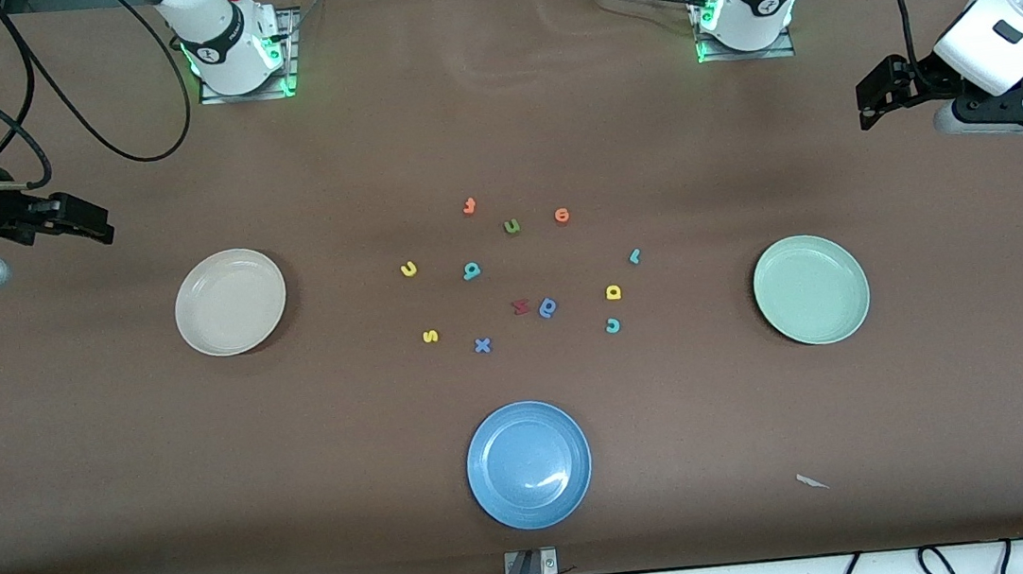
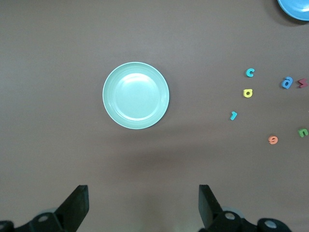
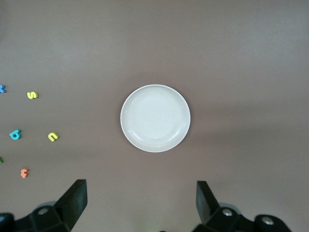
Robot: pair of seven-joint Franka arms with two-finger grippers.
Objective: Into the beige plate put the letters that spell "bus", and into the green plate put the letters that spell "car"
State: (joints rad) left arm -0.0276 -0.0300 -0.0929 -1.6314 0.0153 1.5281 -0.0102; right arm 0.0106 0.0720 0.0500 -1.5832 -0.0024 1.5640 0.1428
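Left gripper (image 1: 872, 102): held in the air over the bench (image 1: 114, 481) at the left arm's end, above bare surface farther from the front camera than the green plate; jaws released and spread wide, nothing grasped.
Right gripper (image 1: 92, 226): held in the air at the right arm's end of the bench, over bare surface farther from the front camera than the beige plate; jaws released and spread wide, nothing grasped.
Beige plate (image 1: 230, 302): set flat on the bench toward the right arm's end; nothing is seen in it.
Green plate (image 1: 811, 289): set flat toward the left arm's end; nothing is seen in it.
Teal b (image 1: 471, 271): lying on the bench in the middle cluster of letters, between the two plates.
Yellow u (image 1: 409, 269): beside the teal b, toward the beige plate.
Yellow m (image 1: 430, 336): nearer the front camera than the yellow u.
Teal c (image 1: 613, 326): in the cluster on the green plate's side.
Yellow a (image 1: 613, 292): just beside the teal c, farther from the front camera.
Teal r (image 1: 635, 257): near the yellow a, farther again from the front camera.
Other letters: a green u (image 1: 512, 226), an orange letter (image 1: 469, 206), a second orange letter (image 1: 562, 216), a darker blue rounded letter (image 1: 549, 308), a red letter (image 1: 520, 306) and a blue x (image 1: 482, 345) are scattered among them.
Blue plate (image 1: 528, 464): nearest the front camera, apart from the letters.
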